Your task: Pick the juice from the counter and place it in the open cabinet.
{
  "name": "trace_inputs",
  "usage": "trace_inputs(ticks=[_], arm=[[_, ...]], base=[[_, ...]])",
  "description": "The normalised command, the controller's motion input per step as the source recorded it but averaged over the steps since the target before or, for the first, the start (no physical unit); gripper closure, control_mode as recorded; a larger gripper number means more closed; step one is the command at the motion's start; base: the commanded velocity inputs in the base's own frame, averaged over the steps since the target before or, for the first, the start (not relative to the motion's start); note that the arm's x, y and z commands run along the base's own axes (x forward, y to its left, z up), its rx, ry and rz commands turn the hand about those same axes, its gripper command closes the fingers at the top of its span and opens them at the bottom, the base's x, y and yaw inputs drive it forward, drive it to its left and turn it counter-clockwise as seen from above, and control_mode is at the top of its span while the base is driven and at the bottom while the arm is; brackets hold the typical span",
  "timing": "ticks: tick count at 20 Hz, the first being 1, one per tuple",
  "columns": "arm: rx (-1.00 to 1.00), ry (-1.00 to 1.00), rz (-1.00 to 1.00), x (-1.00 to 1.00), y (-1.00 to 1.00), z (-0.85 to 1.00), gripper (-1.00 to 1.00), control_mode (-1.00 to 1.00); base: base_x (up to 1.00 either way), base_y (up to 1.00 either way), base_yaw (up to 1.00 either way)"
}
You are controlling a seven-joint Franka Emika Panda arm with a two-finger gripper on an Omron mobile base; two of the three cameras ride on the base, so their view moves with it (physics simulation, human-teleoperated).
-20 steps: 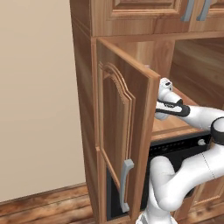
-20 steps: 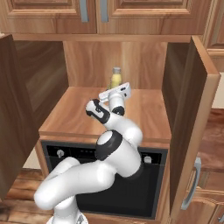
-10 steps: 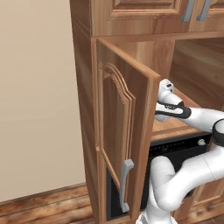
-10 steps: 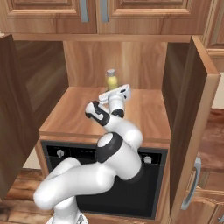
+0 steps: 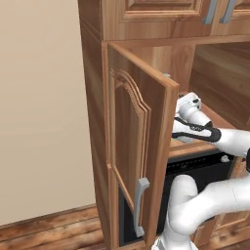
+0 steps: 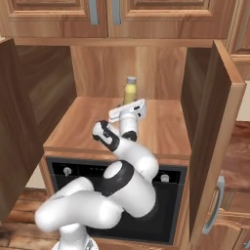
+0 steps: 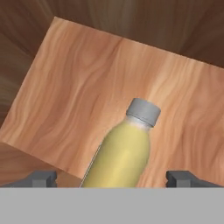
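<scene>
The juice (image 7: 122, 153) is standing upright on the bare wooden shelf (image 7: 78, 87) of the cabinet (image 6: 215, 127), in the lower centre of the hand view. The jaws are spreading wide apart on both sides of it, gripping nothing, so it seems delivered. Smooth yellow body, rounded shoulders, ribbed grey cap.

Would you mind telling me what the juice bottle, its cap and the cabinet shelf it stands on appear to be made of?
The juice looks like clear, smooth plastic: the yellow liquid shows through and a soft sheen runs down its side, though glass is possible. Its cap seems matte grey plastic, flat-topped. The cabinet shelf looks like varnished light-brown wood, given its flowing grain.
</scene>
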Motion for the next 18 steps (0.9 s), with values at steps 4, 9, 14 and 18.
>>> trace_inputs(ticks=[4,9,14,18], arm=[[0.0,0.05,0.0,-0.64,-0.09,0.24,-1.0,-1.0],[0.0,0.14,-0.02,-0.48,-0.04,0.44,-1.0,-1.0],[0.0,0.24,-0.03,-0.6,-0.06,0.54,-1.0,-1.0],[0.0,0.27,-0.05,-0.69,-0.01,0.42,-1.0,-1.0]], base=[[0.0,0.0,0.0],[0.0,0.0,0.0],[0.0,0.0,0.0],[0.0,0.0,0.0]])
